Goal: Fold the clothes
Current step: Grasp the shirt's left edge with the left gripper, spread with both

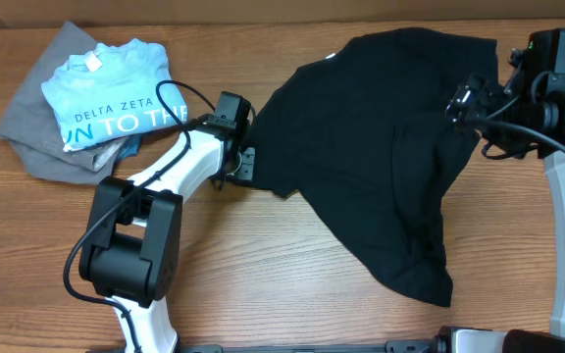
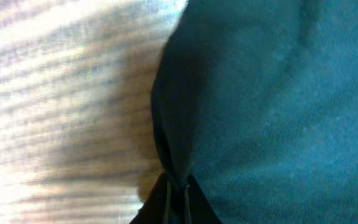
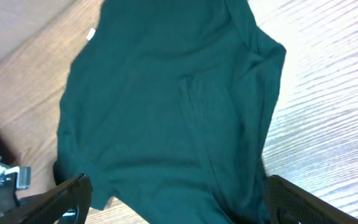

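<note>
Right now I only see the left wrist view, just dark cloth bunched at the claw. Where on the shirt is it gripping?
Observer: The left claw pinches the black T-shirt at its left edge, seen from overhead.
Operator: And the right claw?
Observer: The right claw is open over the shirt's right side, holding nothing.
Operator: Anything else nearby?
Observer: A light blue T-shirt lies on a grey garment further left, apart from the black one.
</note>
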`<state>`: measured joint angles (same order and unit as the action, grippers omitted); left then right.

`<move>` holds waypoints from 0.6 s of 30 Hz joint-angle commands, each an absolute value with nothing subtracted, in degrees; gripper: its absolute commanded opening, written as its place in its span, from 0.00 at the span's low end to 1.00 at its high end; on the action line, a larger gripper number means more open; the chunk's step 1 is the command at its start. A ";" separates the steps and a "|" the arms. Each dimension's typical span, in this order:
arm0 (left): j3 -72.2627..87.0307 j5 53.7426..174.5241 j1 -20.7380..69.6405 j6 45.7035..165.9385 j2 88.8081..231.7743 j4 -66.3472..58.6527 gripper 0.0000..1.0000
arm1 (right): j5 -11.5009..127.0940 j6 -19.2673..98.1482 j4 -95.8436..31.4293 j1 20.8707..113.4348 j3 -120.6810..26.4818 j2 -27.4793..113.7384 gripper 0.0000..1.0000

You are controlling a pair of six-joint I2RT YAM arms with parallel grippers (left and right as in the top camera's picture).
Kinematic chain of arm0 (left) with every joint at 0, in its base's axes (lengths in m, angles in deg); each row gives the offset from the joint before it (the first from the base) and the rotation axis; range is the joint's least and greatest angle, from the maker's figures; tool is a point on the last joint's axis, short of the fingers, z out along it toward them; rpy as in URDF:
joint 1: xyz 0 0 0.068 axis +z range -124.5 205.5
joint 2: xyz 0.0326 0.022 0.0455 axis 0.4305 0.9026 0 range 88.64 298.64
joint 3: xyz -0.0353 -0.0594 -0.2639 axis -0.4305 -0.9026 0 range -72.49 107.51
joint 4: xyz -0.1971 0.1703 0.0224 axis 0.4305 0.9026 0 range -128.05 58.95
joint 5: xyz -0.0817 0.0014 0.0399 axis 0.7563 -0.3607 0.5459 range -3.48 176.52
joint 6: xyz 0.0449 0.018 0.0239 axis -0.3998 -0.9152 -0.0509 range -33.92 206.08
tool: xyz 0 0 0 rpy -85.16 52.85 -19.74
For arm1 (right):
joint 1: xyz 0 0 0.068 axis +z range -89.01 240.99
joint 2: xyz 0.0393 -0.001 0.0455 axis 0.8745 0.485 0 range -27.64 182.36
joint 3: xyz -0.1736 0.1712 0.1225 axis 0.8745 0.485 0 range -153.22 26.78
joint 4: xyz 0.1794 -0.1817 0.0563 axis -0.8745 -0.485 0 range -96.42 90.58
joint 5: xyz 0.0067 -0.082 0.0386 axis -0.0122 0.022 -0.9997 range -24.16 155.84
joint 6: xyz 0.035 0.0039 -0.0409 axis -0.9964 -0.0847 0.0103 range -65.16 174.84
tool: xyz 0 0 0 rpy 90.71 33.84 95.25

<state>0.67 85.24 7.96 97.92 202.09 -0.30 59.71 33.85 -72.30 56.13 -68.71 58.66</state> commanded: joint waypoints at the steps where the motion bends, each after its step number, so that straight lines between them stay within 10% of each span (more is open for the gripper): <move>1: 2.31 85.94 8.53 98.53 202.70 3.40 0.04 | 59.77 33.69 -71.84 56.08 -62.67 60.36 0.90; 18: 6.33 87.66 11.04 102.25 202.70 26.50 0.04 | 53.72 39.81 -32.90 63.16 -33.23 63.66 0.67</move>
<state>5.46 86.53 11.28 100.37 202.20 23.99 55.58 39.48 -34.80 60.85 -33.84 63.51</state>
